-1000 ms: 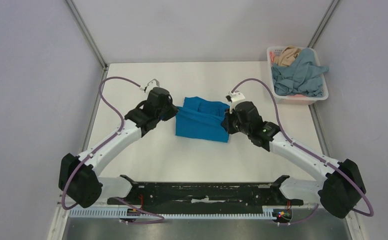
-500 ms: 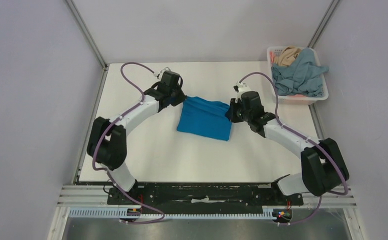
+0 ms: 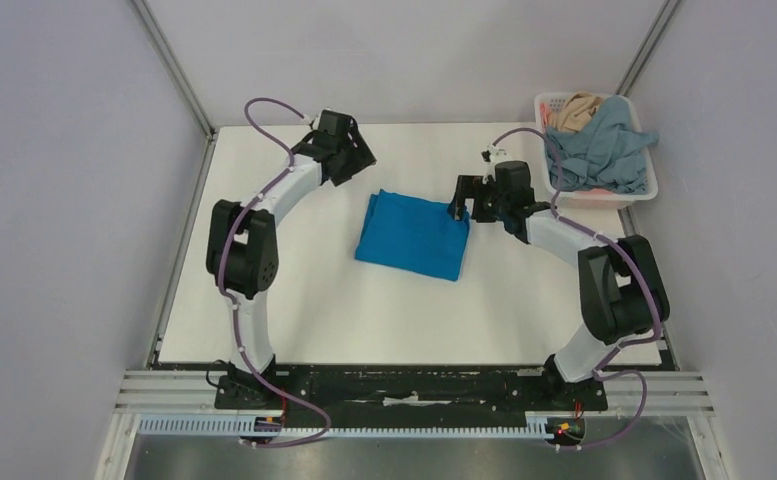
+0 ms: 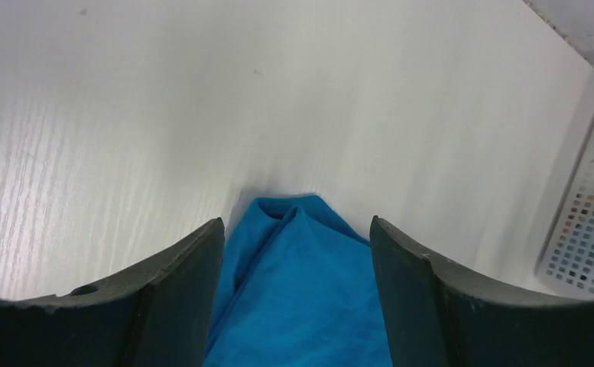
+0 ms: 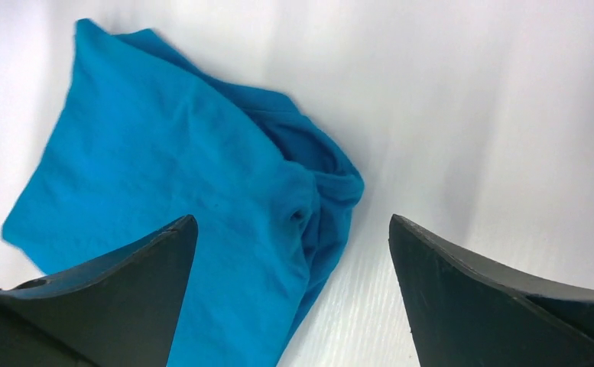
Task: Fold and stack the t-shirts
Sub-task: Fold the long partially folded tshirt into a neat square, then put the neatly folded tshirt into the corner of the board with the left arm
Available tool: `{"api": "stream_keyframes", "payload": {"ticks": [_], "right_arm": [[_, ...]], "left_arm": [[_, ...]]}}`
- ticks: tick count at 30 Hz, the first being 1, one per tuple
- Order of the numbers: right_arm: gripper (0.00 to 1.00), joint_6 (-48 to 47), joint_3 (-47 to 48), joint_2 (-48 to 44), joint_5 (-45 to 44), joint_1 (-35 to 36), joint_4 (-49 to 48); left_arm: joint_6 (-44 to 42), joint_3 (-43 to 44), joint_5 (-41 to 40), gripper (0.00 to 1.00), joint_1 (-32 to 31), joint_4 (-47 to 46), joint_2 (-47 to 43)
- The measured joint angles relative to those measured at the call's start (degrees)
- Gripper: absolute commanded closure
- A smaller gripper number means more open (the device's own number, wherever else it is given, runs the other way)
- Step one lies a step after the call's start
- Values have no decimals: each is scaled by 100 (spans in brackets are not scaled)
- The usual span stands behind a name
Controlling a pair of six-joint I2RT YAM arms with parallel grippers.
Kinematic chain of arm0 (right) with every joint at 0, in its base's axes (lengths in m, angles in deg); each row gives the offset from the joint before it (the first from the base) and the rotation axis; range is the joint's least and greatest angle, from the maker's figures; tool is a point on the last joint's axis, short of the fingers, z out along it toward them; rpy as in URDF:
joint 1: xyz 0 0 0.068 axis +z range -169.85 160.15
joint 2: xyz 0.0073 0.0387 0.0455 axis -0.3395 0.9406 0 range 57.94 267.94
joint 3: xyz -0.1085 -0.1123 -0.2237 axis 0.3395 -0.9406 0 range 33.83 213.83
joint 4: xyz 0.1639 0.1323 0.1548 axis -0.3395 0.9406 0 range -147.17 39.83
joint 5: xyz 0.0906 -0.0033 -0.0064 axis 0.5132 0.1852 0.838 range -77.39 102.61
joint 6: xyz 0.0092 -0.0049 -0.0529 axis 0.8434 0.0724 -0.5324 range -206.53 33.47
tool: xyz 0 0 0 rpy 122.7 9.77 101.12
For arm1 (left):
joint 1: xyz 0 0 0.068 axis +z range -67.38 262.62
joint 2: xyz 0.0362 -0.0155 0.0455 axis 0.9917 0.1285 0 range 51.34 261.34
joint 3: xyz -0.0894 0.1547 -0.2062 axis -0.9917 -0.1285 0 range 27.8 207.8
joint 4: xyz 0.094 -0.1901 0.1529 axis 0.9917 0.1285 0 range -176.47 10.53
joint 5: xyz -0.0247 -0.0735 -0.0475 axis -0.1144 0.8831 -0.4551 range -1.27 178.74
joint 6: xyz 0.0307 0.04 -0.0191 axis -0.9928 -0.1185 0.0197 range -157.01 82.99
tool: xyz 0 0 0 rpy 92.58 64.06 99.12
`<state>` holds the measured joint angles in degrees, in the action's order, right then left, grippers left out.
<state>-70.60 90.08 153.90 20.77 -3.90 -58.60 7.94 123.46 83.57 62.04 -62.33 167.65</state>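
Both arms reach far out over the desk (image 3: 304, 300). The left gripper (image 3: 357, 160) has its jaws spread wide with nothing in them. In the left wrist view the gripper (image 4: 295, 223) looks down on one bunched corner of the vivid blue t-shirt (image 4: 301, 298), which shows in the gap between the two dark fingers (image 4: 179, 290). The cloth is clear of both fingers. From the top view this gripper sits apart from the shirt, off its far left corner.

The right gripper (image 3: 464, 202) is also wide open and empty. It is right by the far right corner of the vivid blue t-shirt (image 3: 414, 235); cannot tell from above whether it touches the cloth. In the right wrist view the gripper (image 5: 292, 219) is over the shirt (image 5: 171, 176), with the folded collar area in the gap and the fingers (image 5: 492, 298) not closed on anything.

The blue shirt lies folded and roughly square, flat on the desk between the two grippers, with some wrinkles near the right gripper.

The white basket (image 3: 604, 203) sits just beyond the right gripper, at the far right desk corner. The dusty grey-blue t-shirt (image 3: 599, 150) and the tan t-shirt (image 3: 574, 110) are heaped in it unfolded, the grey-blue one hanging over the rim. The basket wall (image 4: 584, 229) also shows at the right edge of the left wrist view.
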Motion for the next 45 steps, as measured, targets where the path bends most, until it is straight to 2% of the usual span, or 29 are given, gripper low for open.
{"api": "stream_keyframes", "payload": {"ticks": [3,9,13,17,21,26,31,35,37,38,39,42,45], "right_arm": [[2,-33,-278,-361,282,-11,-216],[2,122,-1648,-1515,1320,35,-1058],[2,225,-1961,-1624,2076,94,-1567],[2,98,-1539,-1126,2155,184,-1698],[2,-44,-726,-59,1862,105,-1628],[2,-216,-160,1143,1764,-98,-1537],[2,-382,-2,1272,1961,-164,-1613],[2,-520,-269,1064,1939,-164,-1674],[2,-575,-439,881,1902,-164,-1652],[2,-599,-555,758,1867,-157,-1650],[2,-612,-660,632,1834,-155,-1648],[2,-623,-1016,164,1687,-160,-1648],[2,-638,-1491,-551,1349,-160,-1648]], "left_arm": [[-9,-59,245,24,63,-111,-98],[-162,-688,765,23,-9,-186,-389],[-507,-726,1016,23,-28,-72,-382],[-1003,-706,1145,23,-28,15,-313],[-1567,-402,1150,23,-28,343,28],[-2050,-356,1239,26,-28,538,400],[-2214,-365,1687,33,-28,573,651],[-2214,-527,1965,52,-28,337,636],[-2203,-588,2070,73,-42,249,636],[-2201,-612,2070,91,-59,229,638],[-2188,-627,2074,98,-85,225,656],[-2184,-595,1930,98,-229,269,691],[-2177,-304,1381,98,-382,621,763]]}}
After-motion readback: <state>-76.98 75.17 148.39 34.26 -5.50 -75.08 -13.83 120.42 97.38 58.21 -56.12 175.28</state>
